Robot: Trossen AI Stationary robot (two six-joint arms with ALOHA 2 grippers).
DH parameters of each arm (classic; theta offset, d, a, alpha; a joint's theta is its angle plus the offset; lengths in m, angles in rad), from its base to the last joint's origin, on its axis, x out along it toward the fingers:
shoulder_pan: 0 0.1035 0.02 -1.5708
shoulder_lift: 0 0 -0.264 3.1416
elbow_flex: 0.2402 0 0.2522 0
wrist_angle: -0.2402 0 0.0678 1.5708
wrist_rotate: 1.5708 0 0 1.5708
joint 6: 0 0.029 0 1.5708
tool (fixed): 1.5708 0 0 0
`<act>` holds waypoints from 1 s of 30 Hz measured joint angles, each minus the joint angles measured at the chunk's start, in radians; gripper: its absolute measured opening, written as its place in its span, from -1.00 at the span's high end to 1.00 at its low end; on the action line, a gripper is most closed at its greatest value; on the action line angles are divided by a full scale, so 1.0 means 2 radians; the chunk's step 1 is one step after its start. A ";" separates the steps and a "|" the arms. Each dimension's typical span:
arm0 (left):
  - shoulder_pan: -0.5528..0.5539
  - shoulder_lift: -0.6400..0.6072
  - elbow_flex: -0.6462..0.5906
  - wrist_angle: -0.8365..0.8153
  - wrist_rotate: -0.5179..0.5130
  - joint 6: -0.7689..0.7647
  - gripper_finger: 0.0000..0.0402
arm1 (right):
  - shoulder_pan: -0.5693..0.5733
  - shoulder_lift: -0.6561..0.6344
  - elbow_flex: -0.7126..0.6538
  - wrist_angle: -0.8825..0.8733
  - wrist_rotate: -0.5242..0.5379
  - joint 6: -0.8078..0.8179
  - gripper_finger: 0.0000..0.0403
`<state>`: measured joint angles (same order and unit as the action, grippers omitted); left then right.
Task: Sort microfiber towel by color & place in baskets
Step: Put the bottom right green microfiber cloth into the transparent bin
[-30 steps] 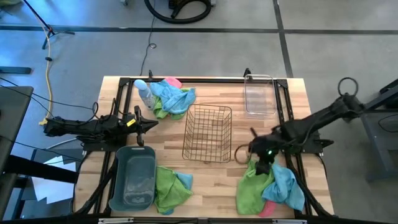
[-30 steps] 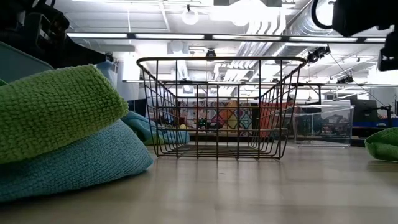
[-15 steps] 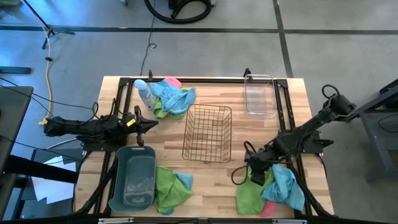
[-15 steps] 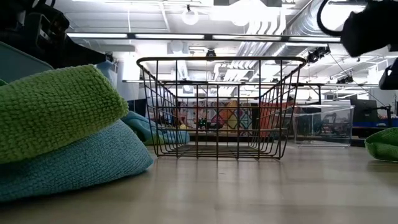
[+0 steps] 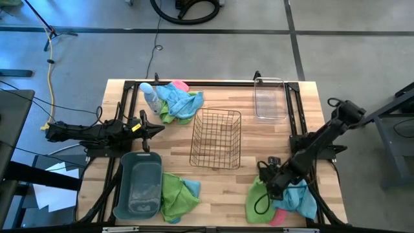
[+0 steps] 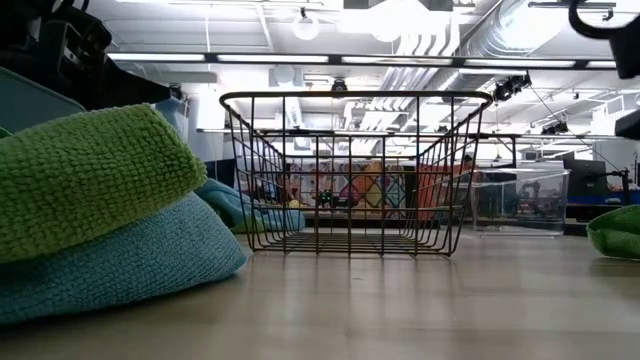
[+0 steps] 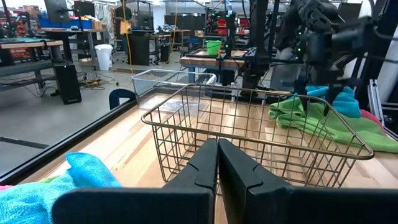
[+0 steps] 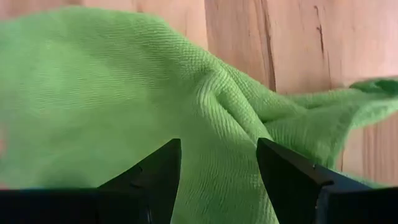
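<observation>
Here my right gripper (image 8: 217, 165) hangs with its jaws apart right over the green towel (image 5: 257, 197), in the pile near the table's (image 5: 174, 152) front right corner; a blue towel (image 5: 299, 194) lies against it there. The wire basket (image 5: 216, 138) sits mid-table, its long axis running front to back, between me and the grey-blue tub (image 5: 139, 184) at the front left. The clear bin (image 5: 270, 99) is by the back right corner. My left gripper (image 7: 217, 163) rests closed near the left edge.
</observation>
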<state>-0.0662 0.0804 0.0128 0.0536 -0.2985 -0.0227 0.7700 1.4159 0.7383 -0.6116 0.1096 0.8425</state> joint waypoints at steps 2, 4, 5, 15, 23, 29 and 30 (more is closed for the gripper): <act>0.000 0.000 0.000 0.000 0.000 0.000 1.00 | 0.000 0.018 0.000 0.012 0.017 -0.003 -0.03; 0.000 0.000 0.000 0.000 0.000 0.000 1.00 | -0.002 0.036 0.000 0.022 0.028 -0.003 -0.03; 0.000 0.000 0.000 0.000 0.000 0.000 1.00 | -0.002 0.044 0.000 0.024 0.030 -0.003 -0.03; 0.000 0.000 0.000 0.000 0.000 0.000 1.00 | -0.009 0.056 0.008 0.021 0.002 0.025 0.88; 0.000 0.000 0.000 0.000 0.000 0.000 1.00 | -0.015 -0.112 0.112 -0.096 0.064 -0.038 0.96; 0.000 0.000 0.000 0.000 0.000 0.000 1.00 | -0.024 -0.206 0.240 -0.261 0.214 -0.042 0.98; 0.000 0.000 0.000 0.000 0.000 0.000 1.00 | -0.032 -0.215 0.259 -0.284 0.245 -0.042 0.98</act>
<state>-0.0662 0.0807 0.0128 0.0536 -0.2985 -0.0227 0.7059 0.9864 1.2569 -1.1796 0.5999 0.7581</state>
